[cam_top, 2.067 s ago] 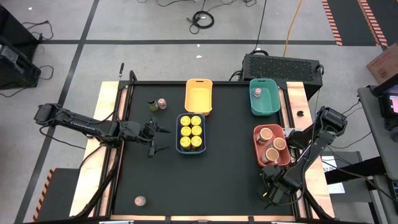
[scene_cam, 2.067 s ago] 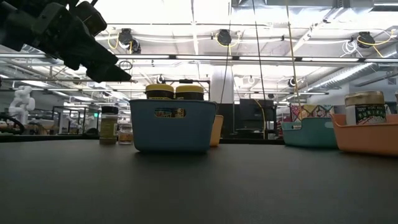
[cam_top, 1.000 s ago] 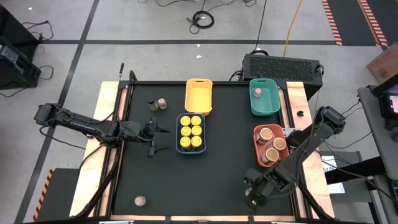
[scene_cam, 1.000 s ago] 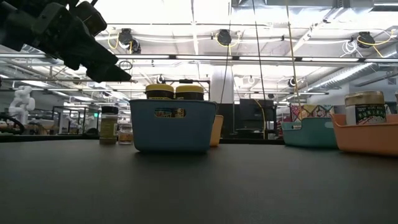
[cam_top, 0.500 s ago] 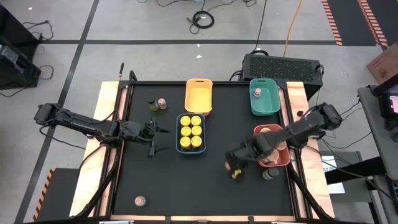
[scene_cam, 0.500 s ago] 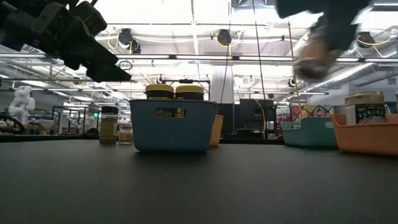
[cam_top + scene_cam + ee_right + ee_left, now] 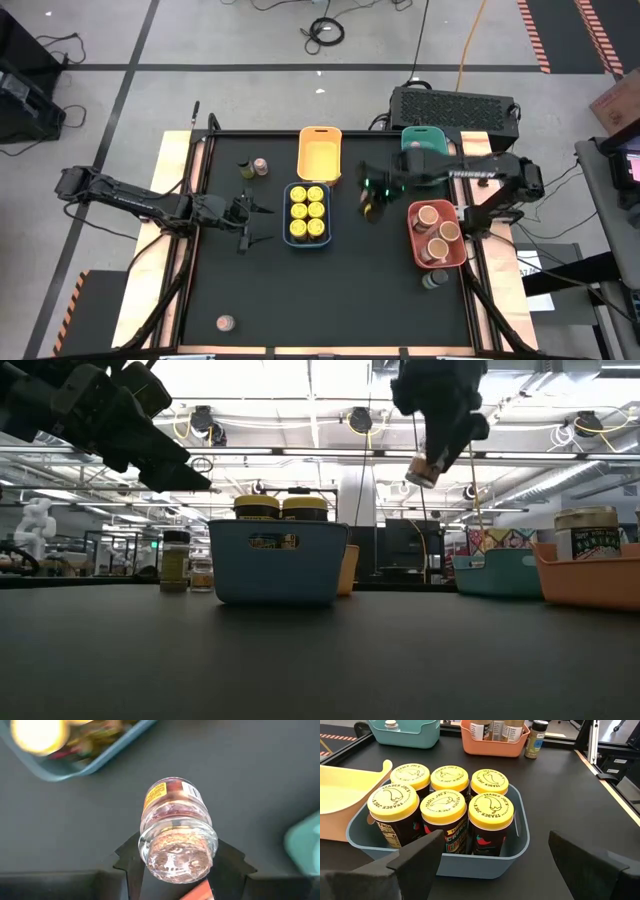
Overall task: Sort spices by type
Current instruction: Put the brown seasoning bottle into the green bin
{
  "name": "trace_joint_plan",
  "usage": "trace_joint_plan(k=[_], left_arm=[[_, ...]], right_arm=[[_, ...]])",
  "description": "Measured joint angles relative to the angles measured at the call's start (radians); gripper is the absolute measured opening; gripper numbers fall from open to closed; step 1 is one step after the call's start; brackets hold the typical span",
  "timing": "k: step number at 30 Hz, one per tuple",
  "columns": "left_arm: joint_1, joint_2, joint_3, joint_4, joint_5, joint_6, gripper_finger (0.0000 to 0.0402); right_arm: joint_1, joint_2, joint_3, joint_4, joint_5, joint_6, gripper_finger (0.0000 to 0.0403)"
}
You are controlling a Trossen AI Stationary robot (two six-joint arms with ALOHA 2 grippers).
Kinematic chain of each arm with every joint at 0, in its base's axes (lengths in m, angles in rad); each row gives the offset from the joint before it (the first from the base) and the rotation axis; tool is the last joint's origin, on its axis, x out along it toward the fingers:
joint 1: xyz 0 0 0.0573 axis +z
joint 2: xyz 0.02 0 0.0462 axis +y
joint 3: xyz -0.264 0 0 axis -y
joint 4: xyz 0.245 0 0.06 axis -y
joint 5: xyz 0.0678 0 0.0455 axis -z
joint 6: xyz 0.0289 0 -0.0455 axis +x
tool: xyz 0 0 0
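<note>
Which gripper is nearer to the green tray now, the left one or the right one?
Right. The right gripper, shut on a small jar, hangs just beside the green tray. The left gripper waits open beyond the blue tray, much farther away.

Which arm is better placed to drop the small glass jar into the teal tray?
The right: its gripper already holds the small glass jar aloft near the teal tray. The left gripper waits open beyond the blue tray.

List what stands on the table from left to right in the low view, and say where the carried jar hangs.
Dark-lidded jar → small glass jar → blue tray of yellow-lidded jars → yellow tray → teal tray → red tray. The right gripper holds the pink spice jar in the air, between the yellow and teal trays.
</note>
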Motion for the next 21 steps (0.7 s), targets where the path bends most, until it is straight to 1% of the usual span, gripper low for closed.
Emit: trace_joint_plan(k=[10, 13, 18, 21], left_arm=[[0.0, 0.0, 0.0, 0.0, 0.0, 0.003, 0.0363], [0.0, 0.0, 0.0, 0.0, 0.0, 0.008, 0.0363], [0.002, 0.0, 0.0, 0.0, 0.0, 0.03, 0.0363], [0.011, 0.0, 0.0, 0.0, 0.0, 0.03, 0.0363]], right_arm=[[-0.388, 0.0, 0.007, -0.081, 0.003, -0.114, 0.0162], [-0.502, 0.0, 0.007, -0.095, 0.046, -0.116, 0.0162], [-0.65, 0.0, 0.007, -0.108, 0.051, -0.14, 0.0162], [-0.726, 0.0, 0.0, -0.094, 0.061, -0.118, 0.0162]])
